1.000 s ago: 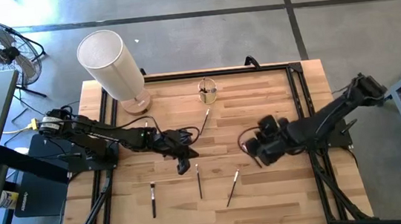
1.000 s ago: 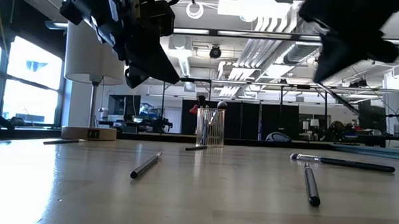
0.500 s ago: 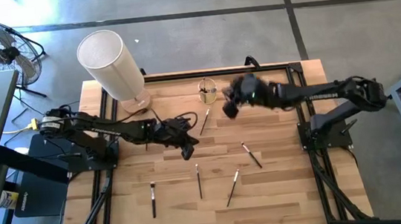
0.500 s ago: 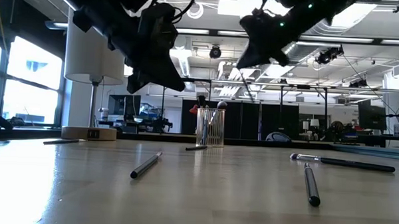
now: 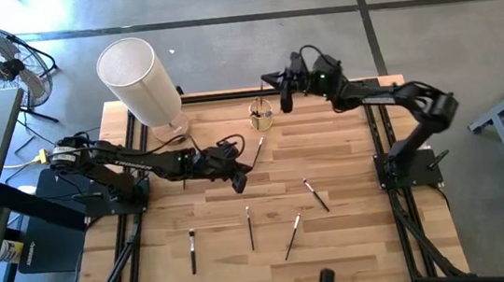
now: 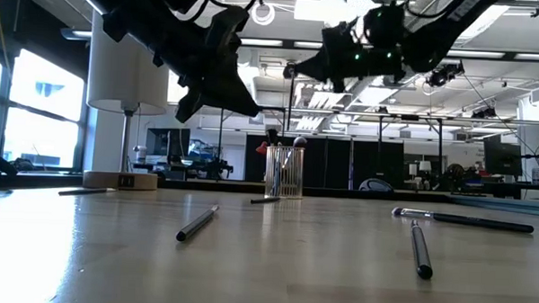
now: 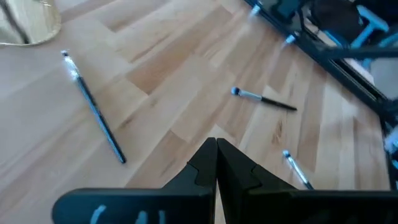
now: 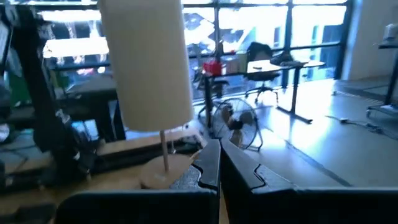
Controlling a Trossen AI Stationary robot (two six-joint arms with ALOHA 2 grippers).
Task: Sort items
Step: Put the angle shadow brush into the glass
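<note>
From above, your left hand [image 5: 239, 182] hovers clenched and empty over the middle of the counter [image 5: 357, 243], just beside a brush [image 5: 258, 150] that lies near the glass cup [image 5: 261, 115]. Your right hand [image 5: 285, 95] hangs over the counter's far edge, just beside that cup, its fingers pressed together with a thin brush between them. Four more brushes lie on the wood nearer the front: one [image 5: 192, 250] toward the left, one [image 5: 250, 228] in the middle, one [image 5: 293, 235] next to it, and one [image 5: 315, 194] farther right. A white cylinder [image 5: 141, 81] stands at the far left corner.

At counter height, both hands hang well clear of the surface. The cup [image 6: 284, 171] holds several upright brushes. One brush [image 6: 197, 223] lies at left, two others [image 6: 419, 248] [image 6: 465, 219] at right.

Your left wrist camera shows clenched fingers [image 7: 202, 168] above bare wood, with brushes [image 7: 93, 107] [image 7: 263, 99] [image 7: 296, 169] spread around them.

Your right wrist camera shows shut fingers [image 8: 208, 165] facing the cylinder [image 8: 148, 65] and a fan [image 8: 228, 121].
</note>
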